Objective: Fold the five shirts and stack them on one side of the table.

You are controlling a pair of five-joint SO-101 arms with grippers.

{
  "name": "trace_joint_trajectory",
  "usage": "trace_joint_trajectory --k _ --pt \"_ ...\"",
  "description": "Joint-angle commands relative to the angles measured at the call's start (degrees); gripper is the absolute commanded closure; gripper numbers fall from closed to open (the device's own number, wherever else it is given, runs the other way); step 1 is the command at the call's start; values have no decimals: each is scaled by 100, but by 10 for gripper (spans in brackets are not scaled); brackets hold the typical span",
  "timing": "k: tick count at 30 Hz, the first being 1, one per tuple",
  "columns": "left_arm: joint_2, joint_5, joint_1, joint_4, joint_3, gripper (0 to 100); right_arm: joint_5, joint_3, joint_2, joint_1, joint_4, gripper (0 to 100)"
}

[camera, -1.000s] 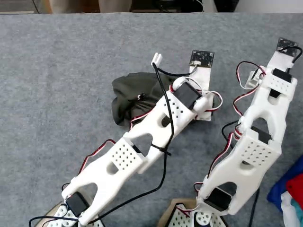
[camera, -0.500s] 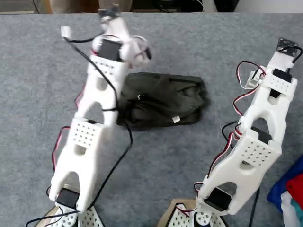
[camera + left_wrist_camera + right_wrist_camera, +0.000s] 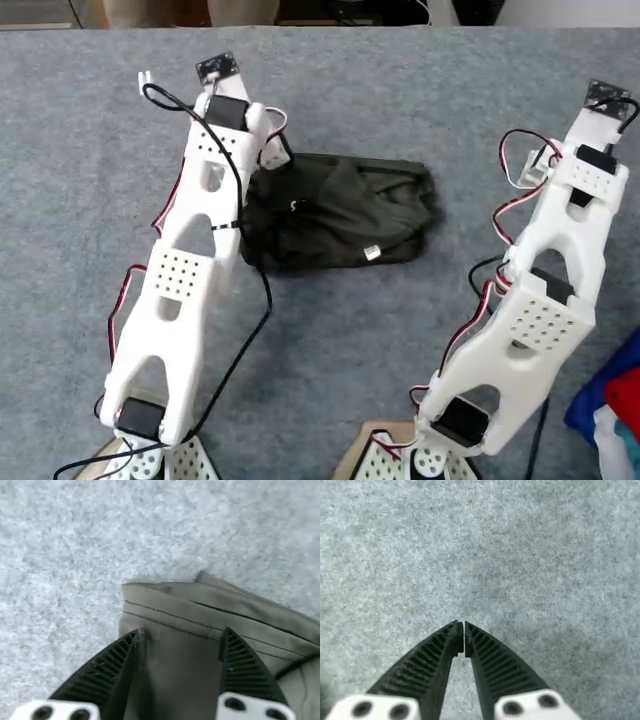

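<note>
Dark green shirt (image 3: 350, 215) is lying bunched mid-table on the grey cloth (image 3: 100, 150). Left gripper (image 3: 182, 636) is sitting over its folded corner, fingers spread apart. Right gripper (image 3: 461, 626) is hanging well aside over bare cloth, fingers pressed together.

The olive shirt (image 3: 340, 210) is soft matt cloth. The table cover (image 3: 450, 90) is rough grey felt. The right gripper (image 3: 464, 625) has ribbed matt black plastic fingers (image 3: 425, 665).
</note>
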Motion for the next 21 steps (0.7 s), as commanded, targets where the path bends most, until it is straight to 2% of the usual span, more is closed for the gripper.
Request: trace_joint_trajectory --k 1,12,21 --pt "-22 35 -70 -70 -35 757 -53 -303 -40 40 -123 970" --pt "-4 18 -9 -343 -35 970 -53 -303 -40 40 -123 970" --pt "-48 18 413 -519 -35 981 -53 -303 -40 40 -123 970"
